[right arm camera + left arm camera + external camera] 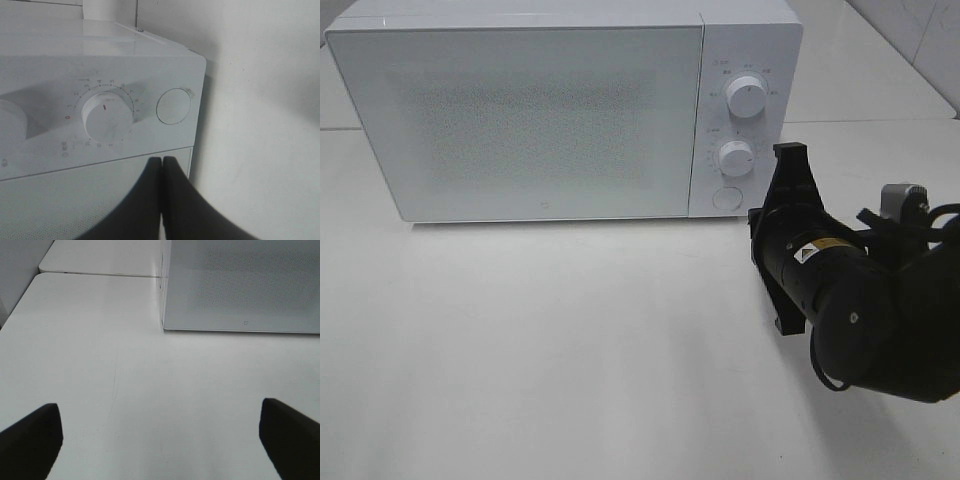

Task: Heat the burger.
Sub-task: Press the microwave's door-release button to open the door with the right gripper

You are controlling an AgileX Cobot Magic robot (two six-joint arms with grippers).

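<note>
The burger is out of view. A white microwave [520, 120] stands at the back of the table with its door closed. My right arm [840, 290] is in front of the microwave's control panel, rolled on its side. In the right wrist view my right gripper [161, 161] is shut with nothing between its fingers. Its tips are close in front of the panel, near the lower timer knob [106, 117] and the round door button [173, 106]. My left gripper [161, 440] is open and empty, held back from the microwave, facing its left corner across the bare table.
The panel carries an upper knob [747, 96], a lower knob [735, 157] and a round button [726, 197]. The white tabletop [570, 340] stretches in front of the microwave. A wall rises at the back right [920, 40].
</note>
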